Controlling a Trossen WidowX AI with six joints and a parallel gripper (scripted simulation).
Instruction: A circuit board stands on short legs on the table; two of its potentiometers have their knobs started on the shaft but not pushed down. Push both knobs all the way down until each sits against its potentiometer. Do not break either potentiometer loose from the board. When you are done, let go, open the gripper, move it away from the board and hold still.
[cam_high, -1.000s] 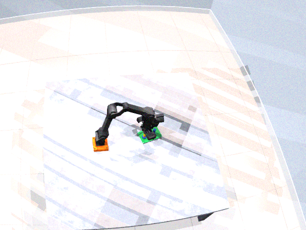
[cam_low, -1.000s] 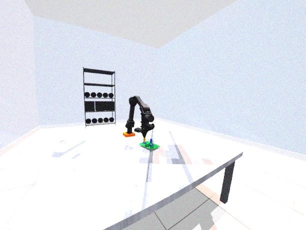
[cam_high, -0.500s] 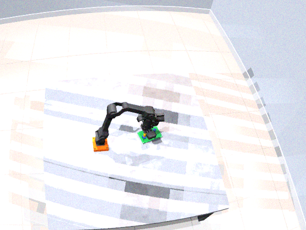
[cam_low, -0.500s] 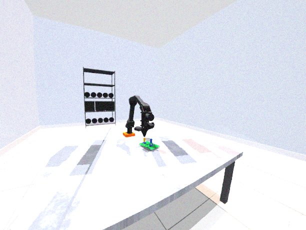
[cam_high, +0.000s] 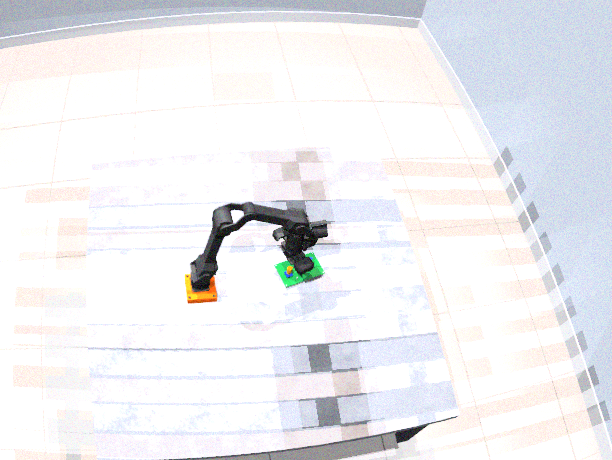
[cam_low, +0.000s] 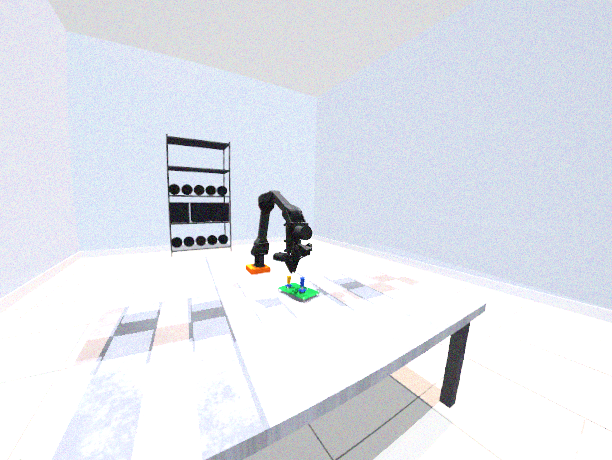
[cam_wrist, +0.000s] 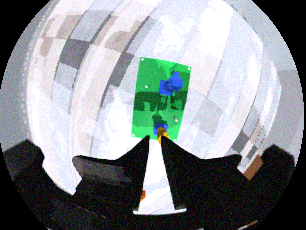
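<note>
Circuit board (cam_low: 299, 291): green, standing on the white table (cam_low: 350, 330), just beside the arm's orange base (cam_high: 201, 290) and apart from it.

Knob, orange-yellow (cam_low: 288, 280): upright on its shaft over a blue potentiometer (cam_wrist: 160, 126), at the board's end nearer the base; stands visibly tall above the board in the exterior view.

Knob, blue (cam_low: 301, 280): upright at the board's other end, on a second blue potentiometer (cam_low: 302, 289); how far either knob is seated cannot be told at this size.

Gripper (cam_low: 292, 268): black, pointing straight down, hanging above the board at the orange-yellow knob and apart from the blue one in the exterior view. In the wrist view the fingertips converge toward the orange-yellow knob's top. Jaws drawn nearly together with a narrow gap; whether anything sits between them cannot be told from these views.

Arm (cam_high: 250, 215): bent in an arch from base to board.

Shelf unit (cam_low: 199, 194): dark, against the far wall, well apart from the table.
</note>
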